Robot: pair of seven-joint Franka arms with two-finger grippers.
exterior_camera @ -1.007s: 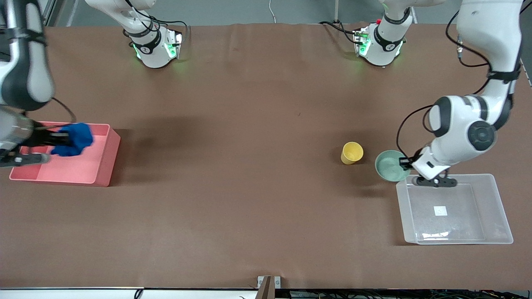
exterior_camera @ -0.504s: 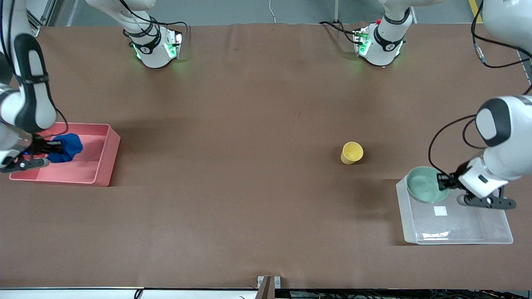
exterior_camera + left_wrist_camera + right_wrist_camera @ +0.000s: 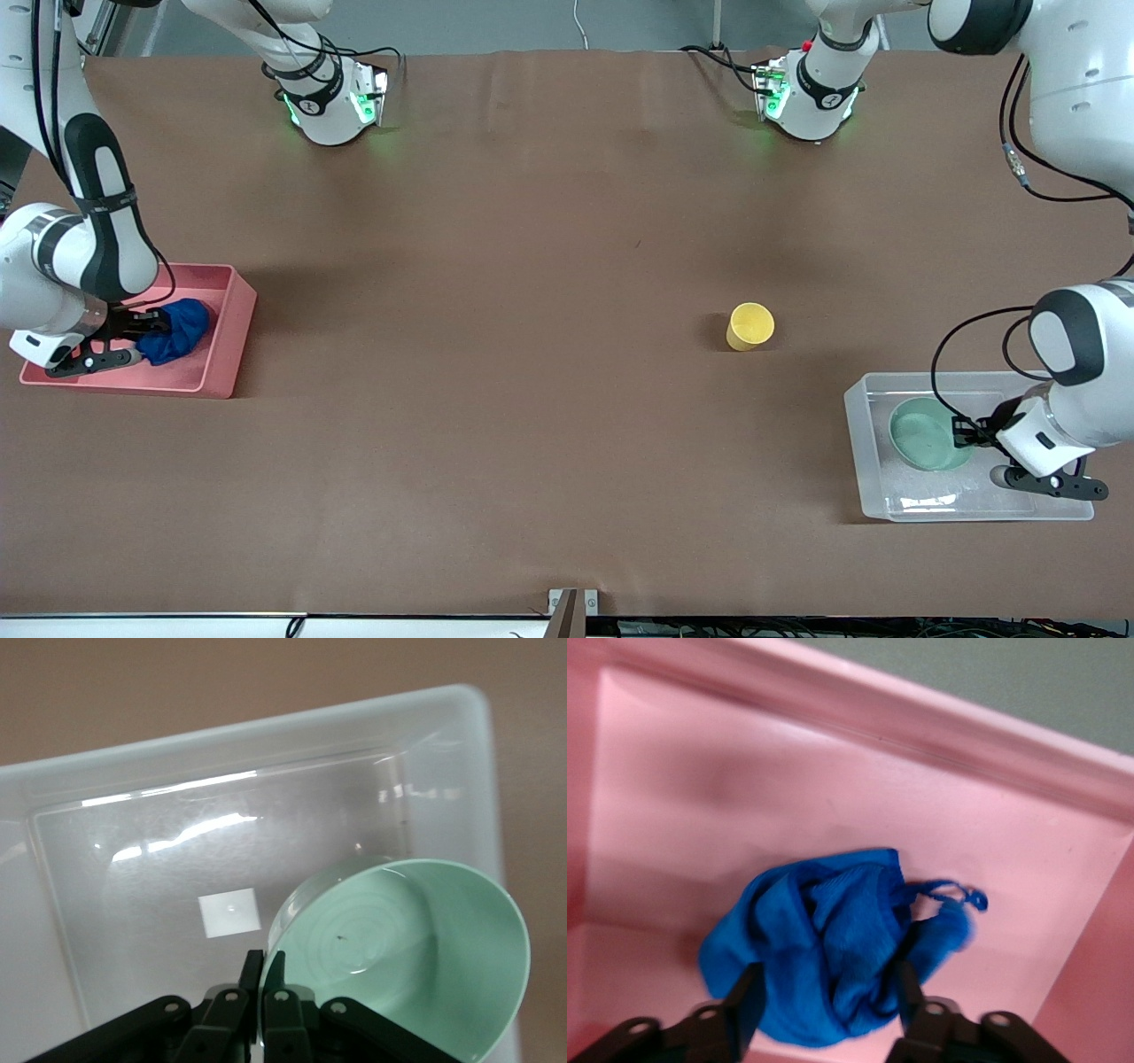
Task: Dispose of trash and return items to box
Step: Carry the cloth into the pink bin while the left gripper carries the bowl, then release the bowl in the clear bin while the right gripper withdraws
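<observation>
The opaque pink rectangular bin (image 3: 221,350) at the right arm's end is holding the bright blue wrinkly wad of trash (image 3: 177,329), with the right gripper (image 3: 824,1014) now spreading apart around it. The clear rectangular plastic tub (image 3: 858,443) is holding the pale mint-green round bowl (image 3: 926,433), lowered inside since a moment ago, its rim pinched by the clenched left gripper (image 3: 264,992). The small yellow plastic cup (image 3: 750,326) is staying on the brown table (image 3: 532,266), unmoved.

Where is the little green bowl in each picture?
Front view: the green bowl sits inside the clear box, its rim pinched by the left gripper.
Left wrist view: the bowl fills the picture's lower part.
Right wrist view: not there.
Shared landmark: the clear box.
</observation>
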